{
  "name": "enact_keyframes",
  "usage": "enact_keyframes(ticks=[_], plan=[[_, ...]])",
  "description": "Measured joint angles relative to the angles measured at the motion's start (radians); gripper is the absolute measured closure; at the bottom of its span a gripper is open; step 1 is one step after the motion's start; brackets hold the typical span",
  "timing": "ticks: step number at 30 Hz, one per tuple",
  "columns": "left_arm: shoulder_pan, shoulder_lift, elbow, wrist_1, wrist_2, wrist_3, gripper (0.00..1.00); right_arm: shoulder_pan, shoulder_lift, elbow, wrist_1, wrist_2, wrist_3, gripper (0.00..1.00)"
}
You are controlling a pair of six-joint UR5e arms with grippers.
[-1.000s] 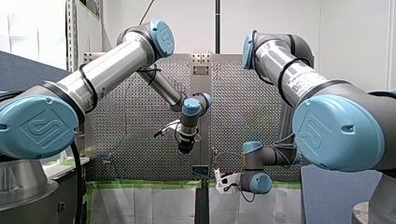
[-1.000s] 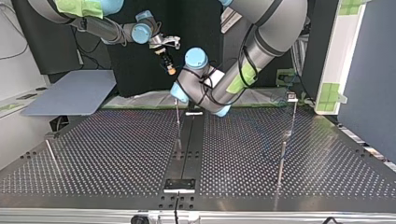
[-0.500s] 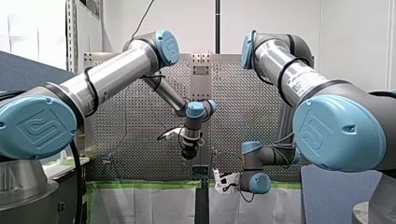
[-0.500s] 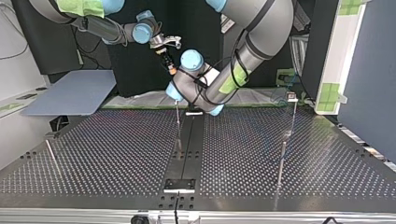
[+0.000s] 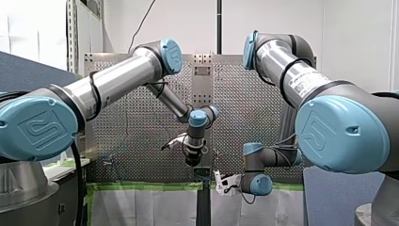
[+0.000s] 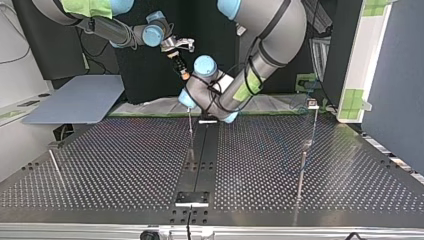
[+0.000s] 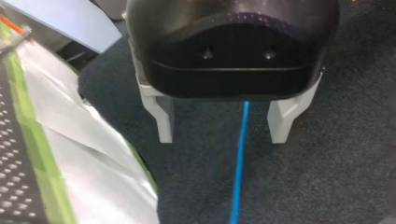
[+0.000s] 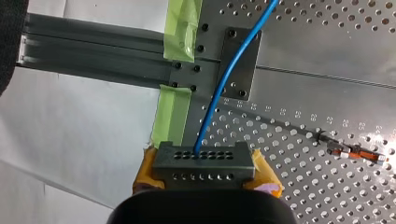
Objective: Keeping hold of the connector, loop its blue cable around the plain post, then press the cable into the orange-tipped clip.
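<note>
In the right wrist view my right gripper (image 8: 205,173) is shut on a dark grey connector (image 8: 203,162), with a yellow pad on each side of it. The blue cable (image 8: 224,79) leaves the connector's top and curves away over the perforated table (image 8: 327,74). An orange-tipped clip (image 8: 357,151) sits on the table off to one side of the gripper. In the left wrist view my left gripper (image 7: 222,140) is open, with its pale fingers (image 7: 161,116) wide apart. The blue cable (image 7: 240,158) runs free between them over dark carpet. In the front view my left gripper (image 5: 192,159) hangs close above my right gripper (image 5: 225,182).
Thin metal posts (image 6: 190,131) (image 6: 302,172) (image 6: 53,164) stand on the perforated table (image 6: 125,165). Green tape (image 8: 180,28) and a white sheet (image 8: 79,135) line the table's edge by the arms. A grey board (image 6: 75,102) lies at the top view's left.
My left arm has lowered its gripper in the front view, bringing it nearer my right gripper. My right arm has stayed almost still with the connector.
</note>
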Motion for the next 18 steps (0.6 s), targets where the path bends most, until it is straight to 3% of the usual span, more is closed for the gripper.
enact_keyframes(ticks=[8, 18], plan=[[-0.001, -0.060, 0.006, 0.034, -0.002, 0.006, 0.00, 0.002, 0.000, -0.001, 0.001, 0.000, -0.001, 1.00], [0.017, -0.085, 0.007, 0.123, -0.010, 0.003, 0.00, 0.002, 0.000, 0.000, 0.001, -0.001, -0.001, 1.00]])
